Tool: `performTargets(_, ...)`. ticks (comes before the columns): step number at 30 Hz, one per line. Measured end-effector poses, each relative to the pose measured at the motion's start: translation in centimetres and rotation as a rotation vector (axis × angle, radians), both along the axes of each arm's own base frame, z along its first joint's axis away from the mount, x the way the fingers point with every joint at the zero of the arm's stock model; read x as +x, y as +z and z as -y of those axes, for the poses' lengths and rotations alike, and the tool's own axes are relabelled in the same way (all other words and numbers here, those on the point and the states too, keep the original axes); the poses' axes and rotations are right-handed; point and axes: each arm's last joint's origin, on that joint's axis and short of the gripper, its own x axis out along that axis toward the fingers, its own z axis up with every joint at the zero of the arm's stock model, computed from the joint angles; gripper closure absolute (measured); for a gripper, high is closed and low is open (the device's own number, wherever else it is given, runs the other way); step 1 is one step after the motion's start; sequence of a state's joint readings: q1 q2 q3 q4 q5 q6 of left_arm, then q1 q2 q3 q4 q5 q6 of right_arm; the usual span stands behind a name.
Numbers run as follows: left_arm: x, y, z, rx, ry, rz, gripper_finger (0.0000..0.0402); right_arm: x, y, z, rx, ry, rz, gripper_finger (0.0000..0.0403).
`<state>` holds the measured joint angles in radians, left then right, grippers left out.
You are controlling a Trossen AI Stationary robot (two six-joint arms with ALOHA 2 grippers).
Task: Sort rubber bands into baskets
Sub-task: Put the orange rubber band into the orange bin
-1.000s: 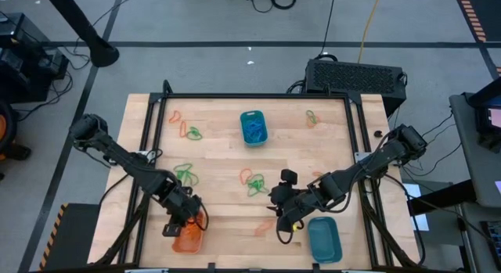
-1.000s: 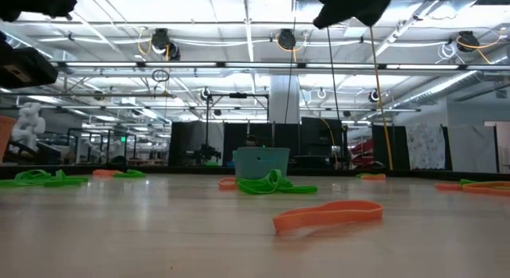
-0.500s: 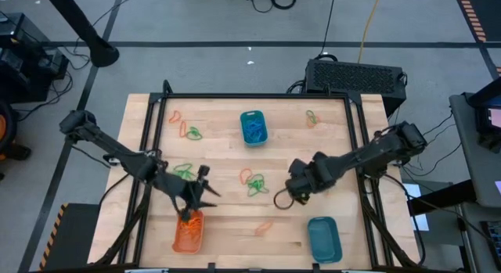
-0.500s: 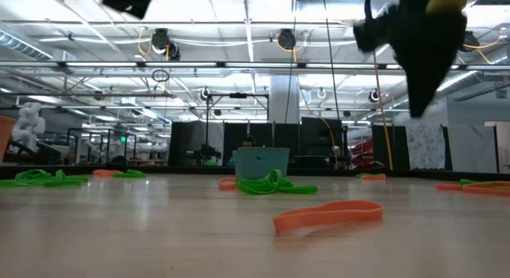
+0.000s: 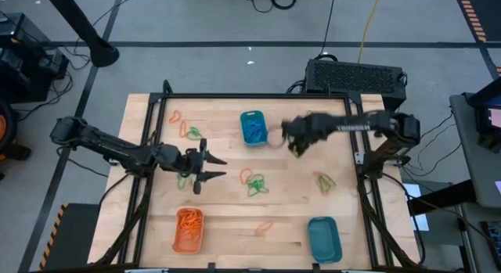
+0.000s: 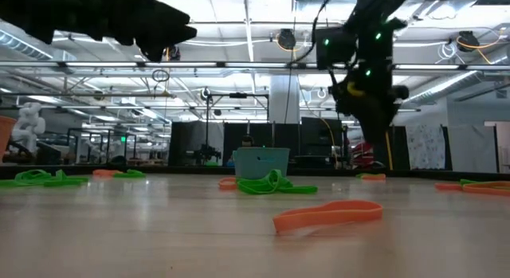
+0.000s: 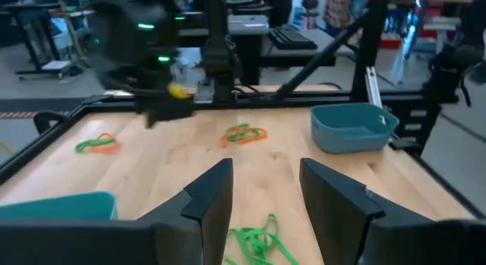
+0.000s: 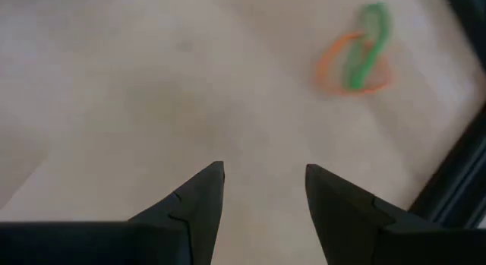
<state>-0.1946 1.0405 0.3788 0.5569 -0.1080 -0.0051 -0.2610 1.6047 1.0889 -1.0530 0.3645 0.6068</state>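
1. The left arm reaches in high from the desk's left edge, stretched almost flat toward the middle, its claw pointing toward the right side.
2. The left claw is released and empty: the left wrist view shows its two dark fingers apart with bare wood between them, and green rubber bands just ahead on the desk.
3. Seen from above, that claw hangs beside a green cluster, left of the mixed green and orange pile at the desk's centre.
4. The right arm extends from the right edge along the far part of the desk, wrist bent down, its claw just right of the far teal basket.
5. The right claw is also spread and holds nothing; its wrist view shows bare wood between the fingers and an orange and green loop pair farther off.
6. The orange basket, holding orange bands, sits at the near left; the second teal basket sits at the near right.
7. Loose bands lie right of the central pile, at the far left, at the far right, and one orange loop between the near baskets.
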Motion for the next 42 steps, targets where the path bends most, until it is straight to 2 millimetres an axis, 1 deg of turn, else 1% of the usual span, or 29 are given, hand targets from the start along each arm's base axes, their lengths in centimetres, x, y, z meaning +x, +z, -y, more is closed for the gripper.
performTargets(3, -0.2, -0.2, 0.1, -0.018, -0.023, 0.010, 0.0240, -0.9, -0.2, 3.4, -0.008, -0.063, 0.017, 0.0225)
performTargets(5, -0.3, -0.5, 0.4, -0.022, -0.068, 0.001, 0.0240, -1.2, -0.2, 5.0, -0.020, -0.093, 0.054, 0.0225)
performTargets(10, -0.4, -0.5, 0.6, -0.001, -0.103, 0.009, 0.0240, -0.9, -0.6, 7.9, 0.005, -0.114, 0.194, 0.0225)
performTargets(13, -0.4, -0.4, 0.6, 0.006, -0.103, 0.018, 0.0240, -0.9, -1.7, 9.0, 0.018, -0.160, 0.185, 0.0225)
performTargets(19, -0.4, -0.5, 0.6, 0.020, -0.106, 0.015, 0.0240, -0.8, -4.1, 9.8, 0.056, -0.215, 0.126, 0.0225)
performTargets(23, -0.4, -0.5, 0.7, 0.032, -0.129, 0.017, 0.0240, -0.7, -5.0, 10.0, 0.073, -0.215, 0.100, 0.0226)
performTargets(26, -0.4, -0.5, 0.7, 0.032, -0.131, 0.018, 0.0240, -0.9, -5.6, 10.4, 0.109, -0.221, 0.085, 0.0237)
performTargets(32, -0.4, -0.5, 0.7, 0.031, -0.130, 0.018, 0.0240, -1.6, -5.8, 11.4, 0.131, -0.234, 0.096, 0.0263)
performTargets(37, -0.4, -0.5, 0.7, 0.031, -0.130, 0.018, 0.0240, -2.1, -5.9, 12.2, 0.196, -0.242, 0.134, 0.0268)
performTargets(42, -0.4, -0.5, 0.7, 0.031, -0.131, 0.017, 0.0240, -2.6, -6.0, 12.8, 0.216, -0.267, 0.145, 0.0268)
